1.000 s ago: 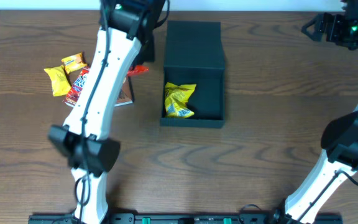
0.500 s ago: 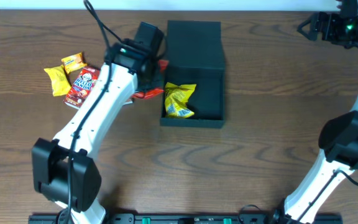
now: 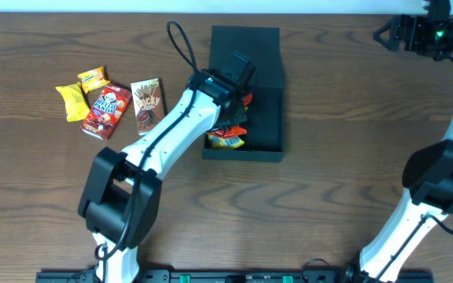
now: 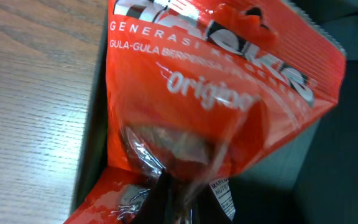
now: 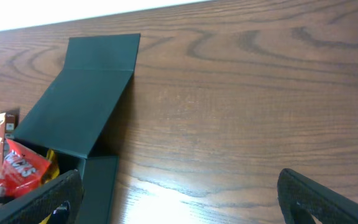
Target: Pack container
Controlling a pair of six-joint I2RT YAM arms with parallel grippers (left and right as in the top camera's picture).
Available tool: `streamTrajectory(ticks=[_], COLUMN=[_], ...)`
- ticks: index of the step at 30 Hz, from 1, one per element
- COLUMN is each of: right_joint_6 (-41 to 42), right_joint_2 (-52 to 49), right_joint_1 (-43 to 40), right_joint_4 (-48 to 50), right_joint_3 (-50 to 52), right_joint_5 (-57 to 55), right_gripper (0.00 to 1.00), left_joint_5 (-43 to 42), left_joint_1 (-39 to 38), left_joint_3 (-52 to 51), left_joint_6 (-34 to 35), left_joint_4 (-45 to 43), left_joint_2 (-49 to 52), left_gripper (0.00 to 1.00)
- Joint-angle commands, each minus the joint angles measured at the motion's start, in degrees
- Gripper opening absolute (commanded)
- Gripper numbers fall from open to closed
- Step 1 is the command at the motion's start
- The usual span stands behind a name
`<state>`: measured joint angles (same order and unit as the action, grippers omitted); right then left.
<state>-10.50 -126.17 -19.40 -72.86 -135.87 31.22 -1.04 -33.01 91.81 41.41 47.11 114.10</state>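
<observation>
- Left gripper (image 3: 238, 91): jaws clamped narrow on a red snack packet (image 4: 216, 106), which hangs over the open container (image 3: 267, 118).
- Right gripper (image 3: 390, 33): jaws spread wide and holding nothing, parked at the upper right of the overhead frame, well apart from the work.
- Container location: centre of the overhead frame, slightly above the middle. A yellow packet (image 3: 226, 140) lies in its lower left corner.
- Container orientation: the opening faces up. The long axis runs from the top to the bottom of the overhead frame. The hinged lid (image 3: 244, 53) is folded back toward the top edge.
- Risk 1: in the left wrist view the packet hangs close to the container's left wall, with bare table (image 4: 36, 106) just beside it. Letting go here could drape the packet over the rim or drop it outside.
- Risk 2: the packet may land on the yellow packet and ride high, which would likely obstruct lid closure.
- Risk 3: lowering the arm further could push the wall and shift the light cardboard container.
</observation>
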Motion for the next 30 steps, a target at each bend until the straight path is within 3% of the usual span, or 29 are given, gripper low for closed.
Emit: streamTrajectory(ticks=[1,9,11,13,18,24,26,30], right_joint_6=[0.6,0.6,0.6,0.6,0.6,0.6,0.6,0.6], right_joint_2=[-0.2,-0.2,-0.2,-0.2,-0.2,-0.2,-0.2,-0.2], right_joint_1=[0.3,0.3,0.3,0.3,0.3,0.3,0.3,0.3], right_joint_4=[0.0,0.0,0.0,0.0,0.0,0.0,0.0,0.0], right_joint_3=[0.1,0.1,0.1,0.1,0.1,0.1,0.1,0.1], right_joint_5=[0.0,0.0,0.0,0.0,0.0,0.0,0.0,0.0], right_gripper=[0.99,0.99,0.99,0.99,0.99,0.99,0.99,0.99], left_joint_5=[-0.2,-2.8,-2.8,-2.8,-2.9,-2.9,-3.0,-2.6], left_joint_1=[0.1,0.1,0.2,0.2,0.9,2.3,2.7,2.8], left_joint_3=[-0.2,-0.2,-0.2,-0.2,-0.2,0.4,1.4,4.3], left_joint_6=[1.9,1.9,1.9,1.9,1.9,1.6,0.0,-3.6], left_joint_4=[0.6,0.8,1.0,1.1,1.1,1.1,1.2,1.3], left_joint_2=[4.4,6.5,6.5,6.5,6.5,5.6,4.8,2.6], left_gripper=[0.06,0.07,0.22,0.28,0.31,0.42,0.47,0.48])
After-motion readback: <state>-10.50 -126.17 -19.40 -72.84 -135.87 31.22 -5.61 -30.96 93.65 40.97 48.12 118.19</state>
